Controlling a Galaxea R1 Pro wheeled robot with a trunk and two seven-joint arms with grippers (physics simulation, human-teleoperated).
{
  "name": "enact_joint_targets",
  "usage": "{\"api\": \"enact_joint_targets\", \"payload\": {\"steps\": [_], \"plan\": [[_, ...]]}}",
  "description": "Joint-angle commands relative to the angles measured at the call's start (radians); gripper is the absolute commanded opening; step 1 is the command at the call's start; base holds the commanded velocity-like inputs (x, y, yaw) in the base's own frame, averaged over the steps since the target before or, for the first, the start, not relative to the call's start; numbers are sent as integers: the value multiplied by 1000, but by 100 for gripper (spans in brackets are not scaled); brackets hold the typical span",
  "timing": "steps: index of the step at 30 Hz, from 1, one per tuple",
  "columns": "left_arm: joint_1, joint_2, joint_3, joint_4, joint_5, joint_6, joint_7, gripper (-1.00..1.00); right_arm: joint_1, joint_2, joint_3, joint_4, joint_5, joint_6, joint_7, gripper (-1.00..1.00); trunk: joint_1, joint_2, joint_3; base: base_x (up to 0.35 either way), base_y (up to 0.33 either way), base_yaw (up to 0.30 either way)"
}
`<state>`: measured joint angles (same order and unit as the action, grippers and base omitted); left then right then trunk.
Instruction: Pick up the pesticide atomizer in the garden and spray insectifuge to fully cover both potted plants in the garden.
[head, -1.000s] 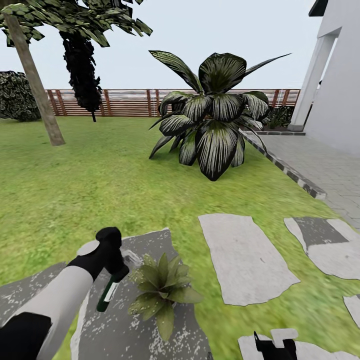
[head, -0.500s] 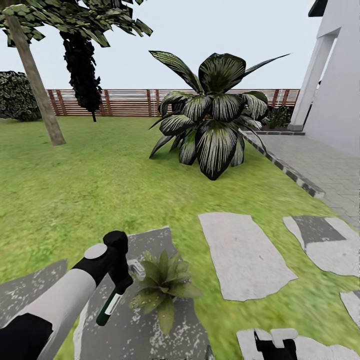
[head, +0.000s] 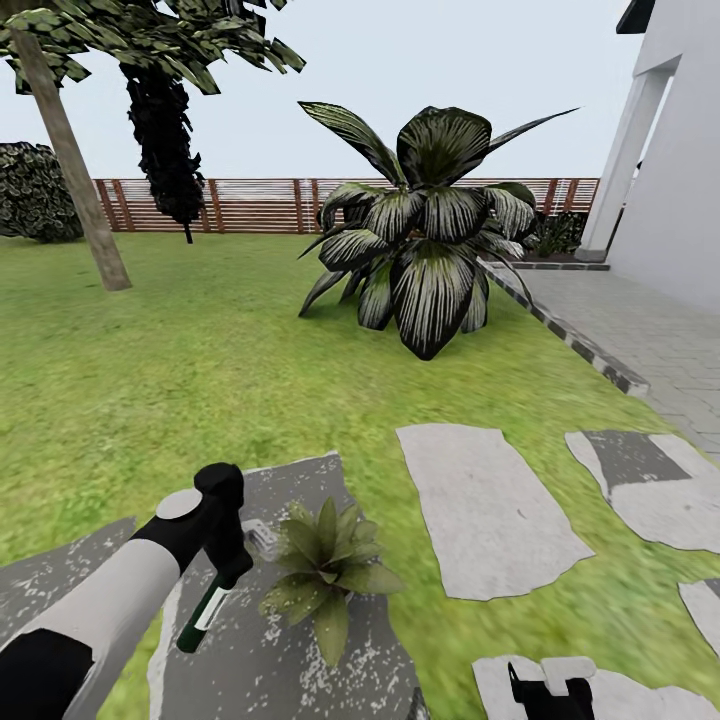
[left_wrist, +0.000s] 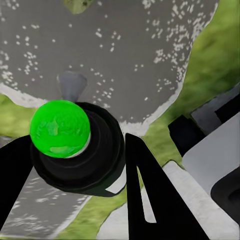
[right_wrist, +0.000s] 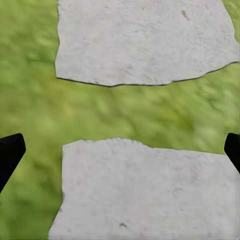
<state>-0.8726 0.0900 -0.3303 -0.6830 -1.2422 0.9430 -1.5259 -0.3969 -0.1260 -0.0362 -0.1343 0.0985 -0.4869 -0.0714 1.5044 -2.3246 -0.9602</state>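
Observation:
A small rosette of pointed green leaves, one potted plant (head: 325, 575), sits on a grey speckled stone slab (head: 270, 660) low in the head view. Just left of it my left gripper (head: 228, 570) is shut on the pesticide atomizer (head: 204, 612), a slim dark bottle with a pale label that hangs tilted, its lower end away from the plant. In the left wrist view the atomizer (left_wrist: 85, 160) shows its green dot between my black fingers (left_wrist: 150, 195), over the grey slab. My right gripper (right_wrist: 120, 150) stands open above grass and pale stones, also seen at the bottom edge (head: 550, 690). The second potted plant is out of view.
A big dark striped-leaf shrub (head: 420, 240) stands ahead on the lawn. A palm trunk (head: 70, 170) rises at the far left before a wooden fence (head: 250, 205). Pale stepping stones (head: 490, 510) lie to the right, with a paved path (head: 650, 340) and white house wall (head: 670, 180) beyond.
My left gripper swung the atomizer toward the plant, then drew back a little to the left, and the bottle now tilts more. The view shifted slightly early on.

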Motion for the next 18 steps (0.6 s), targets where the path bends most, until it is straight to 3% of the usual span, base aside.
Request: {"api": "enact_joint_targets", "payload": {"steps": [1,7,18], "plan": [[0,7,-4,0,-6,11,-9,-100,-1,0,-4,1,10,-2,-5,100,0,0,-1,0,0,-52],[22,12,-7,17,-6,13,-7,-100,0,0,-4,1,10,-2,-5,100,0,0,-1,0,0,-177],[57,13,-7,21,-6,17,-5,-100,0,0,-4,1,10,-2,-5,100,0,0,-1,101,35,-13]]}}
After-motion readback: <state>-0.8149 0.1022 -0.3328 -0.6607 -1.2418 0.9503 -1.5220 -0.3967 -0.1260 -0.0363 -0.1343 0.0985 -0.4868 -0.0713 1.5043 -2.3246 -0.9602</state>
